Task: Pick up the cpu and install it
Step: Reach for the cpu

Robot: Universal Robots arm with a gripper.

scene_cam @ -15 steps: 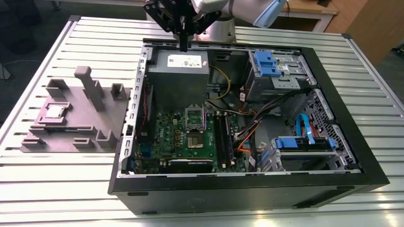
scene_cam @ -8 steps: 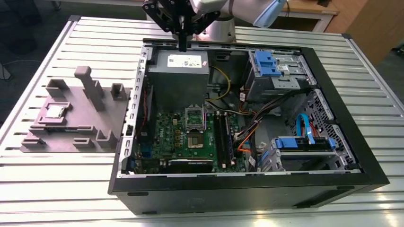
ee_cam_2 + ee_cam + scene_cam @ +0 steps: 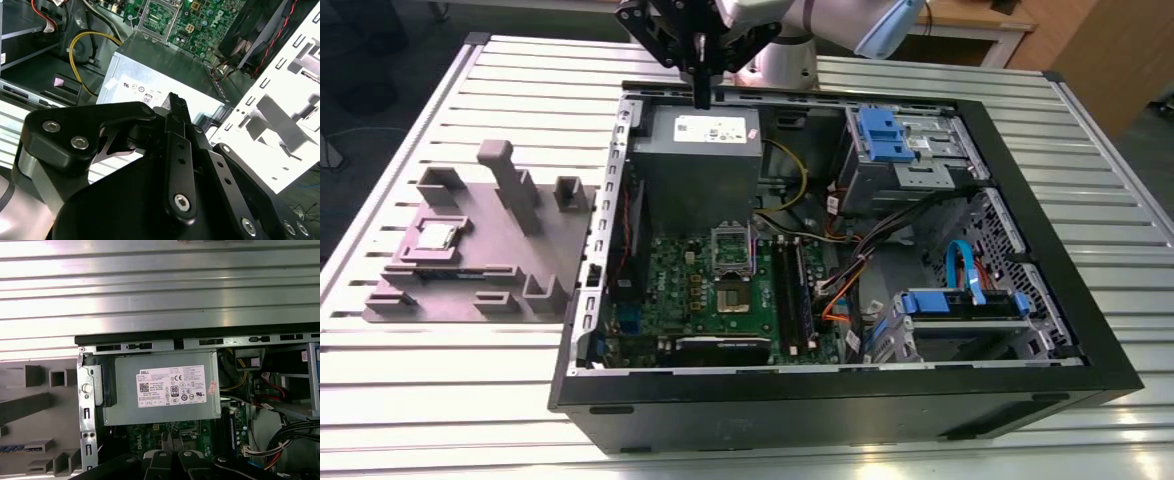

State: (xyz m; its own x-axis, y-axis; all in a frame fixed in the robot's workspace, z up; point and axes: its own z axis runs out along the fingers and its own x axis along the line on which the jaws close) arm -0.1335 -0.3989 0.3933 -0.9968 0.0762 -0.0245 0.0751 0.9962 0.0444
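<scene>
The cpu (image 3: 438, 236), a small silvery square chip, lies in a recess of the grey fixture block (image 3: 520, 255) on the table, at the exterior view's left of the open computer case (image 3: 854, 400). My gripper (image 3: 703, 96) hangs over the case's far edge, above the grey power supply (image 3: 700, 150), well away from the cpu. Its fingers look pressed together with nothing between them. In both wrist views the fingertips (image 3: 175, 102) (image 3: 166, 442) point at the power supply (image 3: 165, 70) (image 3: 160, 395). The motherboard's socket (image 3: 731, 270) sits with its metal bracket raised.
The case holds cables, blue drive brackets (image 3: 881, 135) and a drive cage (image 3: 961, 310) toward the exterior view's right. The fixture has tall posts (image 3: 500, 180). The slatted metal table (image 3: 454, 380) surrounds the case. The fixture block (image 3: 30, 405) shows beside the case wall.
</scene>
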